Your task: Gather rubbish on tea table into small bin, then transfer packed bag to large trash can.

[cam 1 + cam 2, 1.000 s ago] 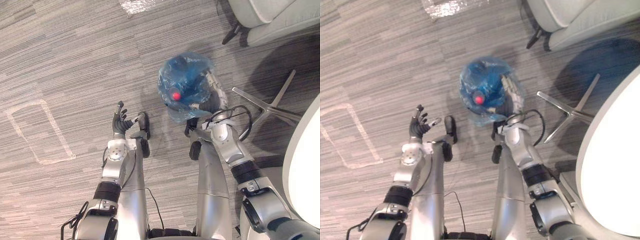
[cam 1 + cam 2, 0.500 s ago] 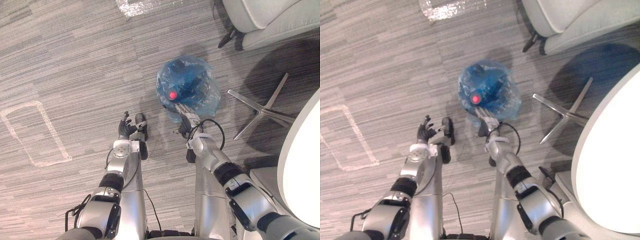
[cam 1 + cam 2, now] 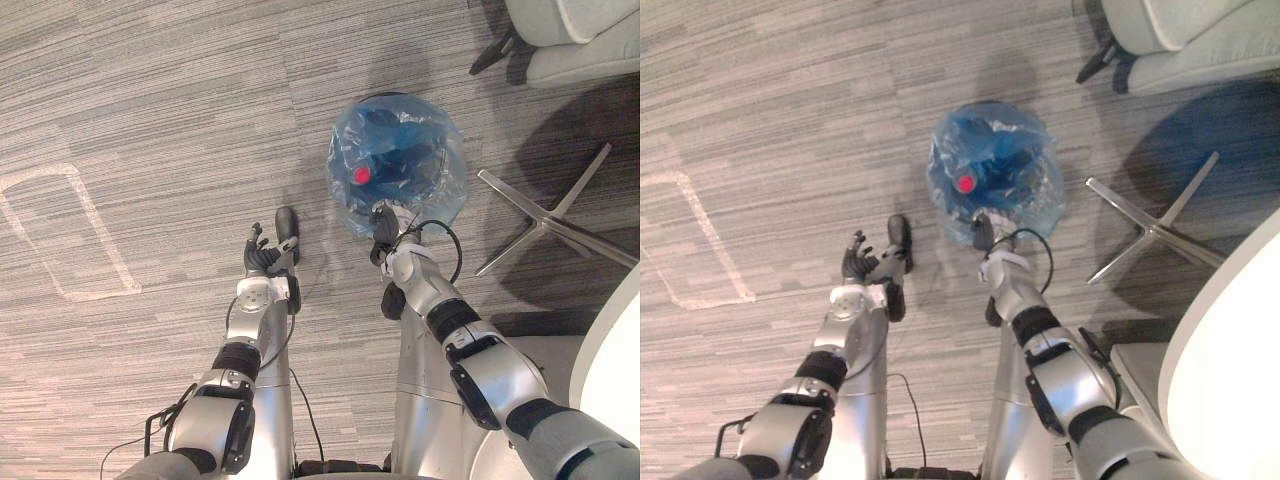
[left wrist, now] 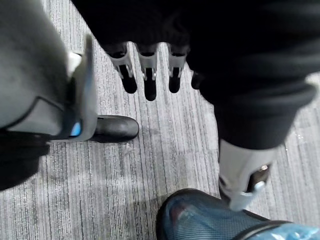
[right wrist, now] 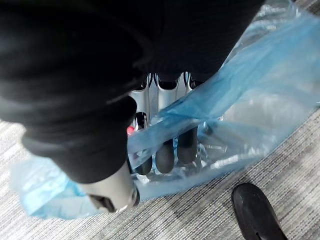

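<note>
Grey striped carpet (image 3: 150, 100), pale armchair (image 3: 575, 40), right hand (image 3: 384, 230) grasping blue rubbish bag (image 3: 400, 165), left hand (image 3: 262, 260) released

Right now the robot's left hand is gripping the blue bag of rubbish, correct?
Not quite: it is the right hand that is gripping the blue bag of rubbish, curled round its plastic in the right wrist view. The left hand is empty.
</note>
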You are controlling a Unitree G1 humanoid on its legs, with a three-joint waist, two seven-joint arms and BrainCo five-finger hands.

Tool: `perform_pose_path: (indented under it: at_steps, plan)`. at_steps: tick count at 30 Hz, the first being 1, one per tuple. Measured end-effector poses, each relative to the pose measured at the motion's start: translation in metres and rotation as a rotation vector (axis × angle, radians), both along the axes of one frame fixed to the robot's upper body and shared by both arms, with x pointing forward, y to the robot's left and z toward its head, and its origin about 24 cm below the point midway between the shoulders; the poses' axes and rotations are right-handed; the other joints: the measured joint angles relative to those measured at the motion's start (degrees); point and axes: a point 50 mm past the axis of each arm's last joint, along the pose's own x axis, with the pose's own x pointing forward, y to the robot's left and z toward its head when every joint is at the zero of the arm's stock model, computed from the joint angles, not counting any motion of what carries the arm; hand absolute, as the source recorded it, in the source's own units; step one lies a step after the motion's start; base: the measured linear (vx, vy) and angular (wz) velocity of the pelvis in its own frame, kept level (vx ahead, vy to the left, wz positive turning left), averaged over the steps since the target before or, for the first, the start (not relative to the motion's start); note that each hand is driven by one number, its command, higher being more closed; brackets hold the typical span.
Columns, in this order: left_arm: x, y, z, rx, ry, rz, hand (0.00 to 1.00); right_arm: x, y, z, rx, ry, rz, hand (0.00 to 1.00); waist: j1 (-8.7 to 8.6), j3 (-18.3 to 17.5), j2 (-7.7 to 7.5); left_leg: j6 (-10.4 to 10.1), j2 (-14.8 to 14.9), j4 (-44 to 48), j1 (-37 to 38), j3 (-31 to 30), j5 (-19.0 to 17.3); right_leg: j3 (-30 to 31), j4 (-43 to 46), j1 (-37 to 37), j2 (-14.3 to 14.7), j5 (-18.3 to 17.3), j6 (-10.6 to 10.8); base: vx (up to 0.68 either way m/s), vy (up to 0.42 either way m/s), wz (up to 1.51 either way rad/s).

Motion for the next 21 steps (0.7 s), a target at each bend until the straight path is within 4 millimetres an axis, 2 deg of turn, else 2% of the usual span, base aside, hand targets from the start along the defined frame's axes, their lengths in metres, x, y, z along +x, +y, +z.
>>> perform_pose_path:
  at_steps: [12, 16, 21]
  plan:
    - [-0.01, 0.001, -0.008, 0.003, 0.012, -0.003, 0.0, -0.019, 0.002, -0.004, 0.127, -0.056, 0.014, 1.0, 0.09, -0.1, -0.07, 0.8, 1.1, 0.6, 7.8, 0.7, -1.0, 0.1, -1.3, 8.3, 0.9, 0.3, 0.0, 0.0, 0.0, -0.06]
    - [-0.022, 0.005, -0.026, 0.012, 0.076, 0.004, 0.0, -0.034, 0.002, -0.011, 0.21, -0.063, 0.019, 1.0, 0.2, -0.2, -0.22, 0.4, 1.7, 0.5, 12.9, 0.8, -1.9, 0.2, -2.3, 13.6, 1.6, -0.3, 0.5, 0.0, -0.009, -0.09]
    - [-0.045, 0.011, -0.055, 0.039, 0.188, 0.001, 0.0, -0.061, 0.005, -0.024, 0.316, -0.051, 0.033, 1.0, 0.03, -0.7, -0.69, 0.0, 1.8, -2.1, 22.7, 1.5, -2.4, 0.2, -5.2, 22.9, 2.0, -0.9, 0.9, 0.01, -0.01, -0.02]
